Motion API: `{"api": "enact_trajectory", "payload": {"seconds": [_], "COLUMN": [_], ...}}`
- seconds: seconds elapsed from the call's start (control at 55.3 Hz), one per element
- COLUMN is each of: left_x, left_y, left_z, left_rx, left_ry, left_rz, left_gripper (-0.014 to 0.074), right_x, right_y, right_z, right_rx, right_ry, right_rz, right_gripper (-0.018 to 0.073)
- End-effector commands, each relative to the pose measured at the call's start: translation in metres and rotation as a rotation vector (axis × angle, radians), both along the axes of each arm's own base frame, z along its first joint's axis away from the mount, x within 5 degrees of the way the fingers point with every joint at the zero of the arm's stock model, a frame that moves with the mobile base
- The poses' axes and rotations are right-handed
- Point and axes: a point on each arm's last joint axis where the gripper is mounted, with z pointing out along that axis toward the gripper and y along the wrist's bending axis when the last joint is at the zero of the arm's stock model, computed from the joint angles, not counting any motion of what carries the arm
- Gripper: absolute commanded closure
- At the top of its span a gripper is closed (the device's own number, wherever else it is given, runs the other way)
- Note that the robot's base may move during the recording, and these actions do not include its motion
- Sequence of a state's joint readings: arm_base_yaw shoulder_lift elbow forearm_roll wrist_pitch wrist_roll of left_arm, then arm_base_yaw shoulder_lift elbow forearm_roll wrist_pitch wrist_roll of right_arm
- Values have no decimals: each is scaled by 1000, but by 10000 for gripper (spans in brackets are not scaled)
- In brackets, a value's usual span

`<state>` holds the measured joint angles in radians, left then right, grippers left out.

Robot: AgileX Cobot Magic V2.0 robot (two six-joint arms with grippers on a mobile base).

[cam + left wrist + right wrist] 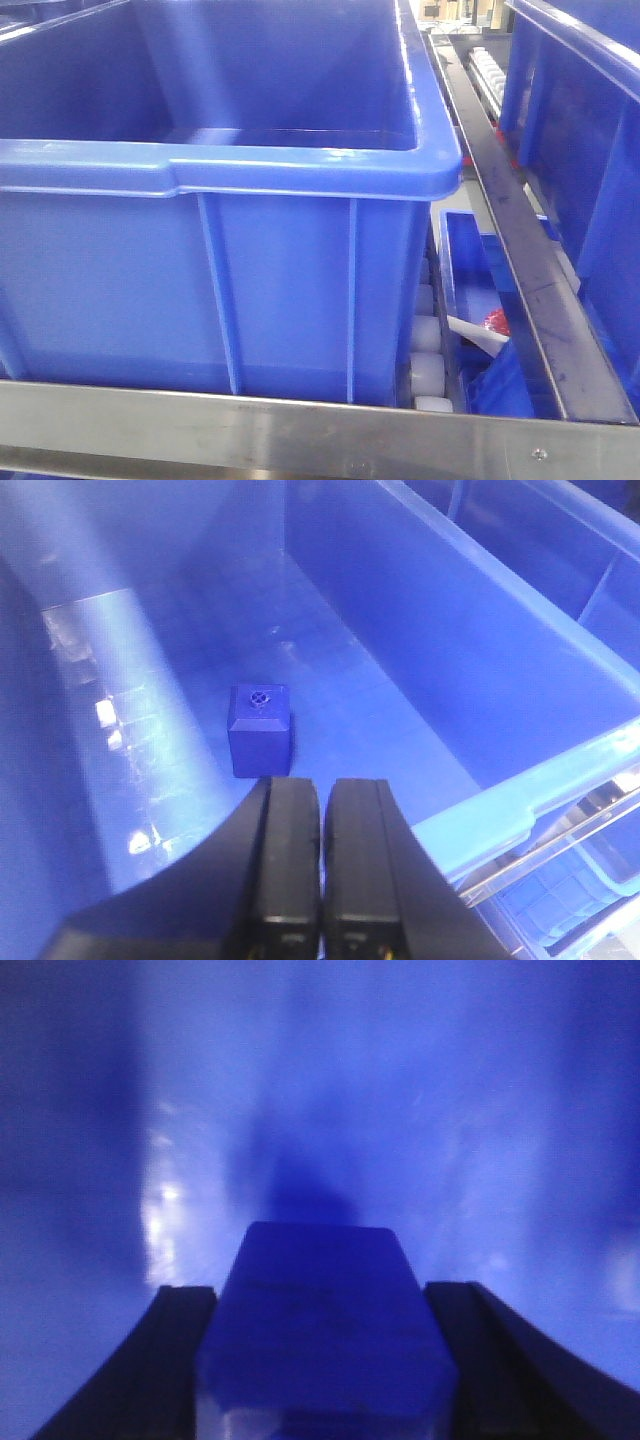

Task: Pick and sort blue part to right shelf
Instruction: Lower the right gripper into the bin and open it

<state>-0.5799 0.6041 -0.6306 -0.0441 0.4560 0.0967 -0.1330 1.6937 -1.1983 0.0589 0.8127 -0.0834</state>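
the right shelf (300, 435) is seen with a big blue crate (220, 170) at 12 o'clock. a blue part (325, 1330) is clamped in the right tool (325, 1360) over blue plastic; release is judged next. the left tool (320, 870) is pressed together, another blue cube (260, 730) at its 11 o'clock.

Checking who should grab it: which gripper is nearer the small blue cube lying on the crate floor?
Left. The left gripper hovers high above and to the side of the small blue cube, jaws together. The right gripper already clamps another blue block; that cube is absent from its view.

blue part (325, 1330) blurred, base cut off
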Motion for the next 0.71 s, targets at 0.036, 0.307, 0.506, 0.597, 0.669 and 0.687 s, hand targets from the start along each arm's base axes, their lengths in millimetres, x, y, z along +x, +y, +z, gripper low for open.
{"api": "enact_trajectory", "payload": {"seconds": [0.036,0.307,0.506,0.597,0.669,0.687], "left_x": [0,0,0,0,1,1], "left_y": [-1,-1,-1,-1,0,1], "left_z": [17,17,17,17,17,18], "left_rx": [-79,-79,-77,-69,-37,-33], "left_ry": [-84,-84,-85,-90,-112,-117], "left_rz": [-2,-2,-2,-1,2,3], "left_gripper": [471,471,471,471,471,471], "right_x": [0,-26,-92,-130,-160,-166], "right_y": [-3,1,10,15,19,20], "right_z": [27,66,97,105,107,105], "right_rx": [-21,-47,-93,-115,-128,-129], "right_ry": [-108,-213,-452,-582,-662,-668], "right_rz": [2,24,25,20,17,17], "right_gripper": [-36,-64,39,158,270,300]}}
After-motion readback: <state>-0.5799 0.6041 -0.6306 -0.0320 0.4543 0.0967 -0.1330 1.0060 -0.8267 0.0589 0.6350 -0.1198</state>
